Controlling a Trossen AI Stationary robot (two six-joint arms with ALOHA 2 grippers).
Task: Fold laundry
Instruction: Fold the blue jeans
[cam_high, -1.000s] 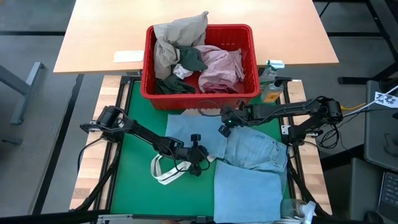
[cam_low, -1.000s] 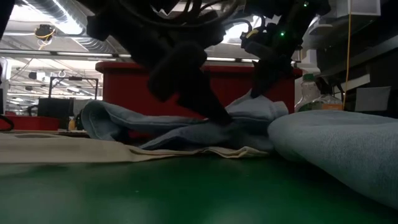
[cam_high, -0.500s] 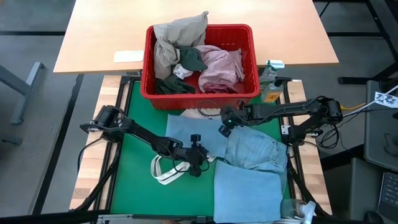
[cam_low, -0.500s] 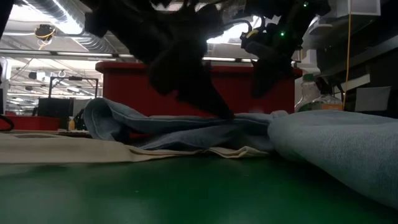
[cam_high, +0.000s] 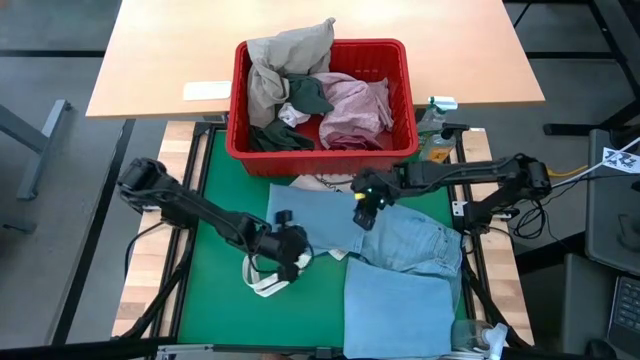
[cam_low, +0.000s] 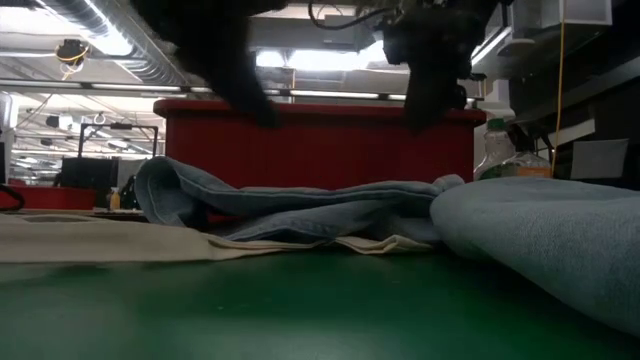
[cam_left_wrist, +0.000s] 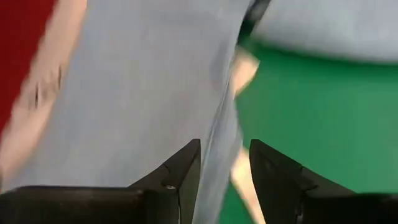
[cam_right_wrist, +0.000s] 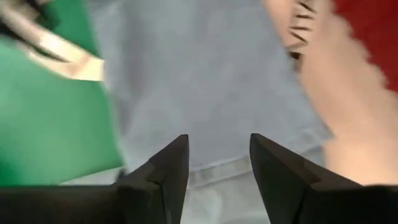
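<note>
A light blue garment (cam_high: 400, 240) lies spread and rumpled on the green mat (cam_high: 220, 280), just near of the red basket (cam_high: 236, 100); the low view shows it as a low heap (cam_low: 300, 205). My left gripper (cam_high: 292, 250) hangs open above the garment's left edge (cam_left_wrist: 186, 93), clear of it. My right gripper (cam_high: 365, 210) stands open above the garment's far part (cam_right_wrist: 205, 74), also touching nothing. More laundry fills the basket: beige, dark green and mottled pink pieces (cam_high: 350, 105).
A second light blue piece (cam_high: 400, 305) lies folded at the near right. A white tote bag's loop handles (cam_high: 262, 278) stick out from under the garment at the left. A bottle (cam_high: 435, 135) stands right of the basket. Bare mat lies at the left.
Both grippers have let go of the light blue garment and risen off it. My left gripper has gone up and toward the table's left edge. The peak of cloth under my right gripper has dropped, and the garment now lies flatter.
</note>
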